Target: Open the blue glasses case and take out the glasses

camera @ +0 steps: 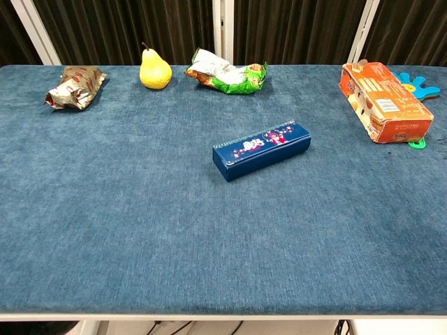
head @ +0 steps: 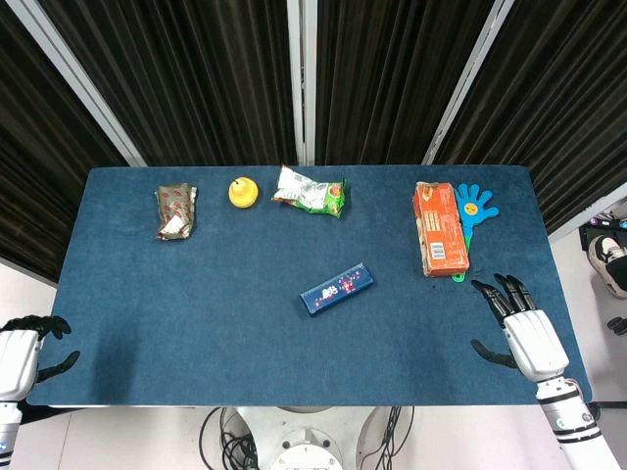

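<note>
My right hand (head: 526,328) hovers released at the counter's (head: 196,313) near right corner, fingers apart and holding nothing — and it looks the nearer one to the blue glasses case (head: 337,289). My left hand (head: 24,343), off the near left edge, grips nothing either. The closed case lies mid-counter, forward and left of the right hand, its long axis diagonal — right end tipped farther away.

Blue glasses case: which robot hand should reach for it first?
Probably the right hand. It hovers over the table, open, nearer the closed blue glasses case lying mid-table. The left hand sits at the near left edge, farther away.
</note>
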`<state>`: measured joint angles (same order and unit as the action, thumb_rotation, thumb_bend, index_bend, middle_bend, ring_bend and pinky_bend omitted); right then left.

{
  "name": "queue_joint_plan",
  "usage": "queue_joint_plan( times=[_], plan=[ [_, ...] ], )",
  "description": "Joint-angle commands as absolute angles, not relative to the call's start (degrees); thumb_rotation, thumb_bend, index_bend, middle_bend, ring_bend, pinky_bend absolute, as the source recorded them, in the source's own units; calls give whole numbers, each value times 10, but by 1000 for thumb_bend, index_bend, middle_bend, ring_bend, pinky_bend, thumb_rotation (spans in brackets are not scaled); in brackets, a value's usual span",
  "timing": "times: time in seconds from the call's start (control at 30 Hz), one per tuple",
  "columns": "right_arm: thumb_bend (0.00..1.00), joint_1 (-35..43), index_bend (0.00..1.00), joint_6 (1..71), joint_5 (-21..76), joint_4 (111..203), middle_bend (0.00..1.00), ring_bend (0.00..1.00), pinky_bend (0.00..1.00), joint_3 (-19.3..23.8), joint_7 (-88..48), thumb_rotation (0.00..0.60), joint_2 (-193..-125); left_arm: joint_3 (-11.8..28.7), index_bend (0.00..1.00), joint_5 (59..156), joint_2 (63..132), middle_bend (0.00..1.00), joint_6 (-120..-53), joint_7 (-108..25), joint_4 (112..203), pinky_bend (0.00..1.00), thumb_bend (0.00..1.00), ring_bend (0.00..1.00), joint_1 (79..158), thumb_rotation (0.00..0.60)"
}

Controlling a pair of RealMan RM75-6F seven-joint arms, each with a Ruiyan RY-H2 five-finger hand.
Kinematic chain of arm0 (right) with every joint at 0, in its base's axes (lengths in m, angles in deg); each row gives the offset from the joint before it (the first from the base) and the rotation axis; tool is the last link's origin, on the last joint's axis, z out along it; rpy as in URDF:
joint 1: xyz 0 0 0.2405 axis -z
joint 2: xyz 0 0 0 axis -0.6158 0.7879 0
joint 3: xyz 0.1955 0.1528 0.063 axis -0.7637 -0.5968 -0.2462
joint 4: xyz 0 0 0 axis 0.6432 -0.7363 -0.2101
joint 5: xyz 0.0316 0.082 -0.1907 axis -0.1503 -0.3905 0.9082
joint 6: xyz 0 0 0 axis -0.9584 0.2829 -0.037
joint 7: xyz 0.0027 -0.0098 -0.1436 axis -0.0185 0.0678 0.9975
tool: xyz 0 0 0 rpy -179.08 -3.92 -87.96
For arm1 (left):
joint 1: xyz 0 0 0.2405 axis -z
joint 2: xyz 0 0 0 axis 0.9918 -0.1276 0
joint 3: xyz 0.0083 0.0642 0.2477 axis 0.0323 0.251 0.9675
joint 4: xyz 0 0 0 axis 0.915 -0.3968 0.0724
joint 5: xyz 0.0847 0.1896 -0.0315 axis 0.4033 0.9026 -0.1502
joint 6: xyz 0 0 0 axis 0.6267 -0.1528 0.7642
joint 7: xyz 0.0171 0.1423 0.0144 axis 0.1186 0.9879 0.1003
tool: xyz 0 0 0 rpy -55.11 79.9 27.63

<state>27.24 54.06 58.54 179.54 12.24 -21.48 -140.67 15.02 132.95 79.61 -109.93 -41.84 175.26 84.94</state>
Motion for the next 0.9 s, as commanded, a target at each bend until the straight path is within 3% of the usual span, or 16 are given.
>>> queue_joint_plan(
  times=[0.03,0.2,0.4,0.7,0.9],
  plan=[
    [176,276,93,552,594,1788,172,0,0,119,-212,600,-1414,150,509,1330,796,535,-1099,-418,1752,407,165,415,849,600],
    [183,253,93,526,613,1786,178,0,0,121,-245,600,-1419,150,509,1331,796,535,-1100,-418,1752,406,165,415,849,600],
    [204,164,107,407,610,1785,182,0,0,93,-207,600,-1452,150,508,1329,796,535,-1099,-416,1754,406,165,415,849,600],
    [216,12,129,210,513,1723,183,0,0,27,-134,600,-1570,149,508,1326,797,535,-1099,-416,1754,405,166,415,849,600],
    [295,-36,158,166,454,1656,196,0,0,7,-69,600,-1634,149,508,1326,797,535,-1098,-420,1753,405,165,415,849,600]
  ],
)
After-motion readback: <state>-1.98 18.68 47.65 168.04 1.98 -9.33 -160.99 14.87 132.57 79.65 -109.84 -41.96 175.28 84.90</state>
